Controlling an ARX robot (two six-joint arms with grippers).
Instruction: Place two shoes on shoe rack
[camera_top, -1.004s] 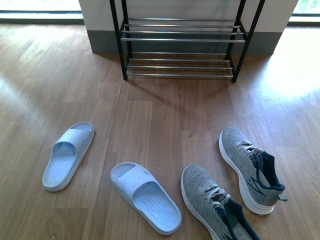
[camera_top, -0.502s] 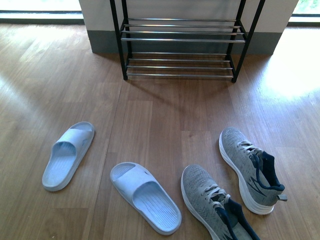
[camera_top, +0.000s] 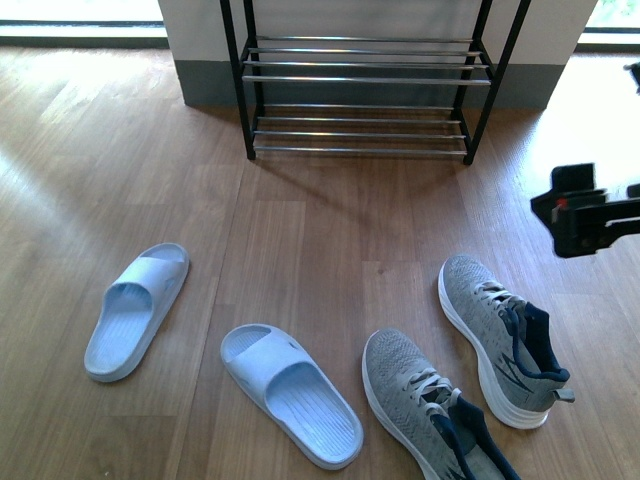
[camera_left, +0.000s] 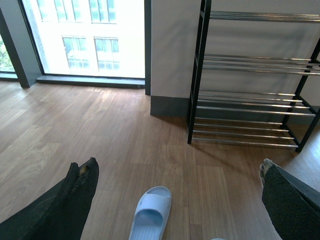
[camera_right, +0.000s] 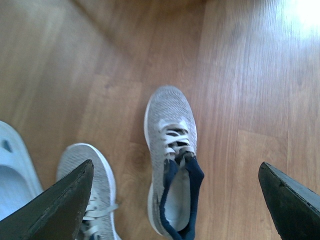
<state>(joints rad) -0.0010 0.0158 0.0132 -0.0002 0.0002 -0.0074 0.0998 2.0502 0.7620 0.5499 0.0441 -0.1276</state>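
Note:
Two grey knit sneakers lie on the wood floor at the front right, one (camera_top: 500, 340) further right and one (camera_top: 425, 405) nearer the bottom edge. Two pale blue slides (camera_top: 135, 310) (camera_top: 290, 395) lie to their left. The shoe rack (camera_top: 360, 80) stands against the far wall with bare chrome rods. My right gripper (camera_top: 585, 212) enters from the right edge, above the floor. In the right wrist view it (camera_right: 175, 167) hangs open over the right sneaker (camera_right: 172, 125), well apart from it. My left gripper (camera_left: 178, 165) is open, high up and pointing level, out of the front view.
A grey-skirted white wall (camera_top: 200, 60) backs the rack, with bright windows (camera_left: 90, 35) to the left. Sun glare falls on the floor at the right (camera_top: 590, 140). Bare floorboards stretch between the shoes and the rack (camera_top: 340, 230).
My right gripper has come into the front view from the right edge; it was out of view before. The shoes and rack have not moved.

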